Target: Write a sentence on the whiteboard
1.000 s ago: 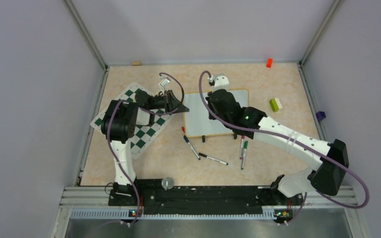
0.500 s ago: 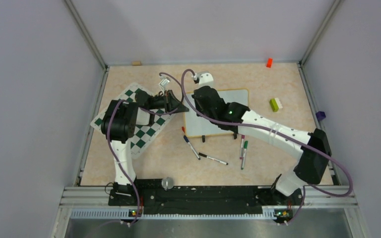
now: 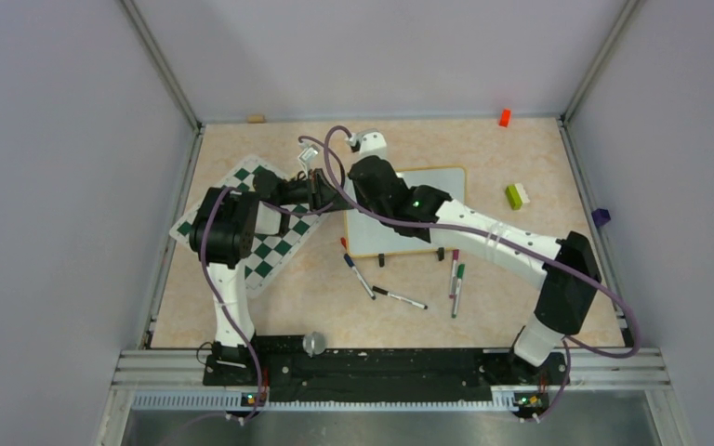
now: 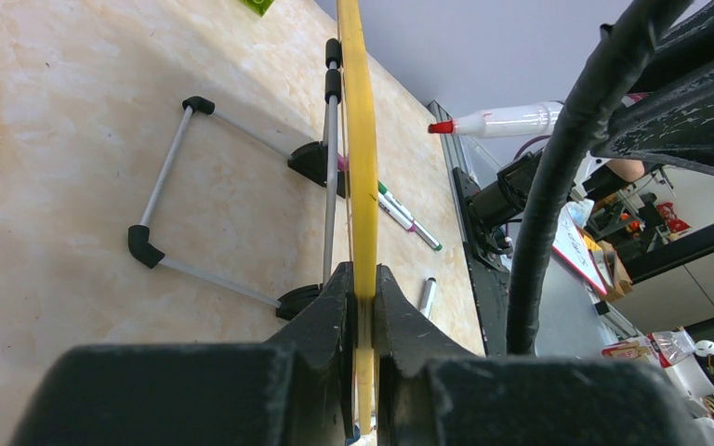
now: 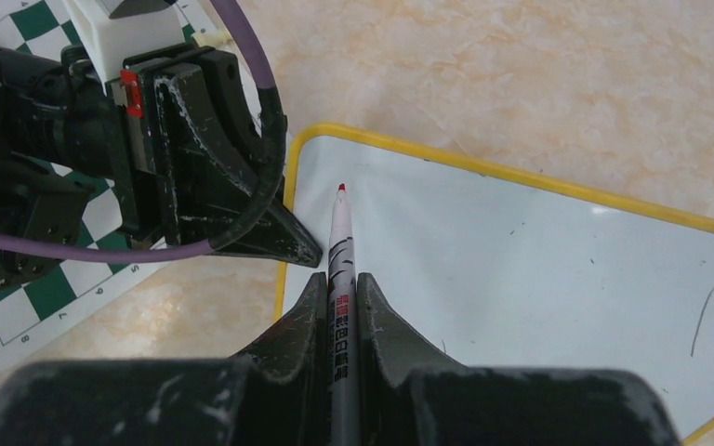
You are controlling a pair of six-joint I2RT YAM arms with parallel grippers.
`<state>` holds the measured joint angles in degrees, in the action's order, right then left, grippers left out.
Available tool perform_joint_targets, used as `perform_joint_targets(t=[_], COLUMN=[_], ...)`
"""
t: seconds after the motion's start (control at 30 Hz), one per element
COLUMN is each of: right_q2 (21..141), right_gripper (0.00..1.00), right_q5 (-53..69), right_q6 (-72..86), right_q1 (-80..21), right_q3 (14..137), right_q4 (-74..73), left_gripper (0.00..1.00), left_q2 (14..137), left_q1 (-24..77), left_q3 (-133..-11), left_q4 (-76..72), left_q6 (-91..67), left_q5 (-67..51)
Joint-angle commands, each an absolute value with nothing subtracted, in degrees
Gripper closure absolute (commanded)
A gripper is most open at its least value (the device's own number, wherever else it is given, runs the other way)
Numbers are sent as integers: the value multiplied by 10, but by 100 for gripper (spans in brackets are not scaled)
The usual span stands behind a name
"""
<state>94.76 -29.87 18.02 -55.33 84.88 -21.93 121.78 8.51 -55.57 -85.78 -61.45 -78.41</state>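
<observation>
- A small, shiny white whiteboard (image 3: pixel 386 237) with a thin yellowish frame sits in the middle of the pale, stone-look counter (image 3: pixel 539 279). It is just to the right of a green-and-white checked mat (image 3: pixel 270 253).
- The left gripper (image 4: pixel 363 283) is squeezed tight on the whiteboard's left edge, with one finger on each side of the frame.
- The right gripper (image 5: pixel 340 293) is closed around a white marker with a red tip (image 5: pixel 341 232). The marker sticks out over the whiteboard's far left corner.
- I cannot tell if the red tip touches the whiteboard.
- The white face shows only a few thin grey marks.
- A few loose pens (image 3: pixel 400 297) lie on the counter just in front of the whiteboard.
</observation>
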Motion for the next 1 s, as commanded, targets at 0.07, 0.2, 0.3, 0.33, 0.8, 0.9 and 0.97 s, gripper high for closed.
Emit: perform_joint_targets(t=[0.07,0.2,0.3,0.33,0.8,0.9,0.97], right_q2=[964,965,963,963,975,981,984], right_gripper=[100,100,100,100,100,100,100], right_q5=[-307,-300,-299,-300,-321,-322,-324], right_q6=[172,165,164,163,162,158,156], right_q1=[-559,-559,-559,-560,-559,-559,-559], right_q3=[890,890,889,889,892,898,901], right_q4=[-203,-198,-199,-199,-193,-192,-192], left_gripper=[100,100,100,100,100,100,100], left_q2=[1195,1194,1195,1195,1197,1196,1196], left_q1=[84,84,84,84,85,85,85], left_q3=[-556,-555,-556,-556,-558,-557,-557], left_q4=[-928,-928,-928,-928,-928,-928,-928], left_q6=[-618,-616,-617,-616,-618,-618,-618], left_q5=[-772,-772,-772,-772,-773,-773,-773])
